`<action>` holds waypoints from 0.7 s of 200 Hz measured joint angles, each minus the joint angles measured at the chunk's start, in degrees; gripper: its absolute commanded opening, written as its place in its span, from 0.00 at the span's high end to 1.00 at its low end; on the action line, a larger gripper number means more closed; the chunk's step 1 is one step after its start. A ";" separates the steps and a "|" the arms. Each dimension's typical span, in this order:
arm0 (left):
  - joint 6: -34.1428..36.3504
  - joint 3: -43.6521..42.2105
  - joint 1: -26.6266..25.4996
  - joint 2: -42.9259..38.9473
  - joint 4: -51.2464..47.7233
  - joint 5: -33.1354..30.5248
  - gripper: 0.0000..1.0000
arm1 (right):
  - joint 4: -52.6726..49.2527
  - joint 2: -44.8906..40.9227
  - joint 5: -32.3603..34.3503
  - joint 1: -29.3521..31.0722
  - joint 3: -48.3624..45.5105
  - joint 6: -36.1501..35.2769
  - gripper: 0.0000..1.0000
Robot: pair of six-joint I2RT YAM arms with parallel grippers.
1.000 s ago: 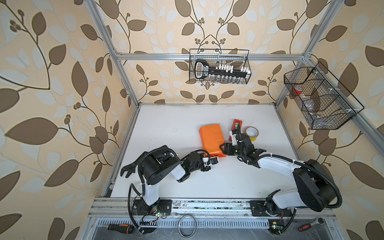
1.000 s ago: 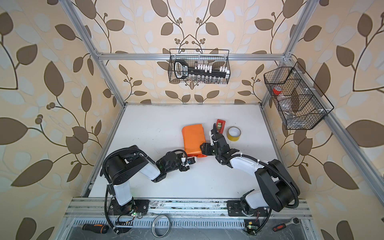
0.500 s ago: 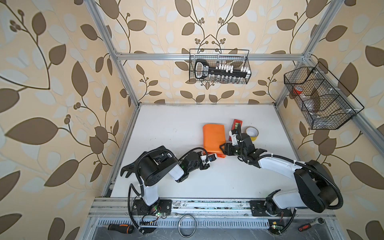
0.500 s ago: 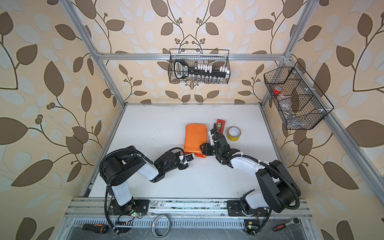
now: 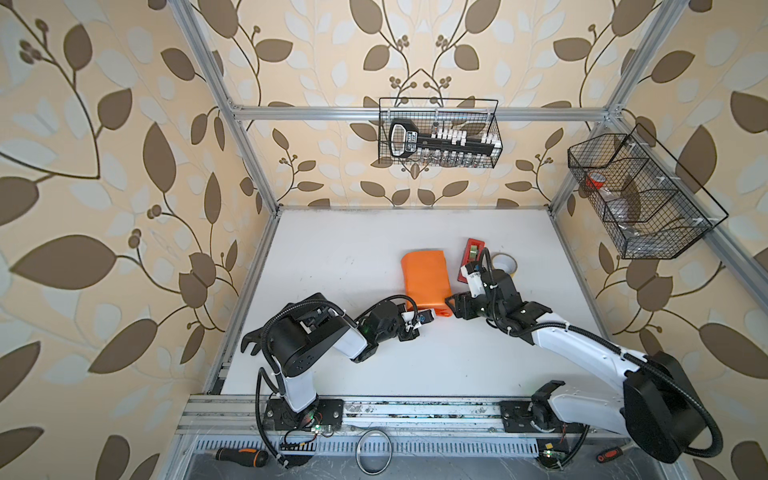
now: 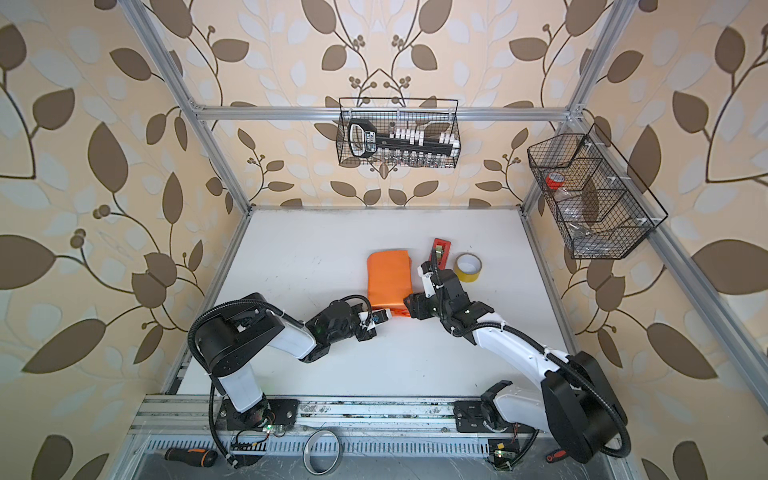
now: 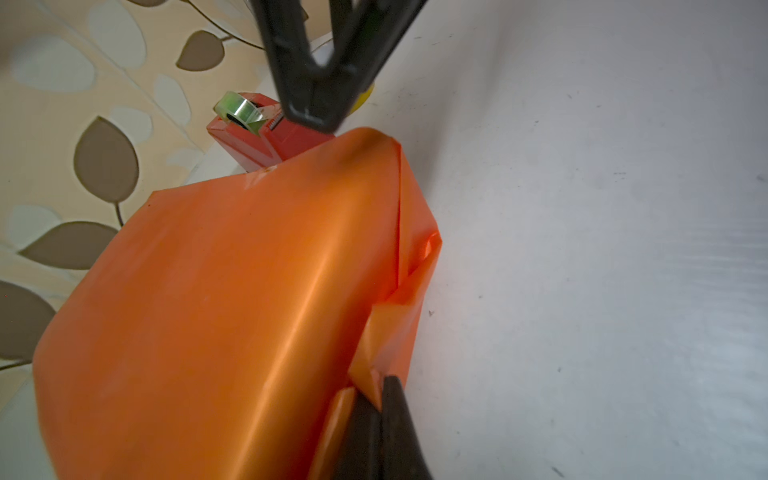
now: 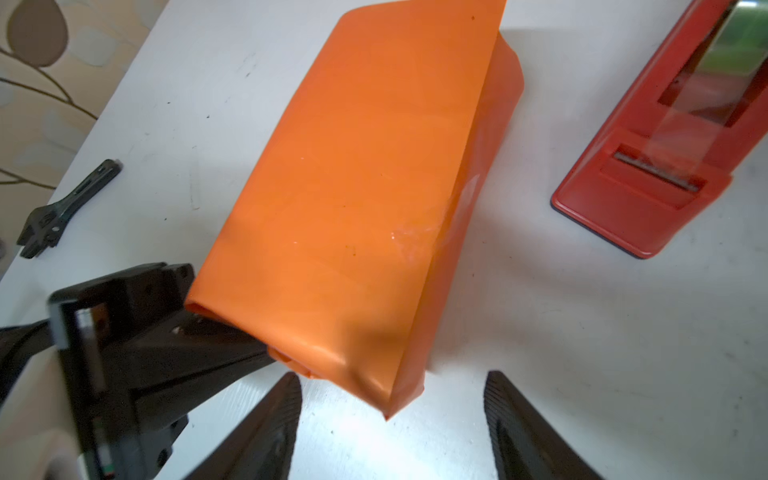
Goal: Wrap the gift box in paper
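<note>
The left end effector [image 7: 380, 388] is clamped on a fold at the end of the paper [image 7: 216, 291]. The right end effector [image 8: 392, 376] is apart, with the paper's corner just ahead between its jaws.

Both arms reach low to the paper [image 5: 426, 276].
Left gripper [image 7: 380, 386] pinches its near fold; right gripper [image 8: 390, 376] gapes beside.

Twin top views high above the table [image 5: 353, 249], both wrist views close on the paper [image 7: 208, 291].
</note>
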 measured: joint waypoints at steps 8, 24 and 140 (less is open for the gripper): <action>0.81 0.00 0.00 0.00 -0.74 0.94 1.00 | 0.31 -1.31 -0.37 0.59 -1.20 -0.24 0.38; 2.71 0.37 0.00 -0.02 -3.04 2.49 1.00 | 1.53 -2.40 -0.79 3.04 -3.87 -0.57 0.43; 6.58 2.29 0.00 -2.19 -6.36 5.33 1.00 | 16.65 3.37 -2.64 6.88 -12.00 2.75 0.57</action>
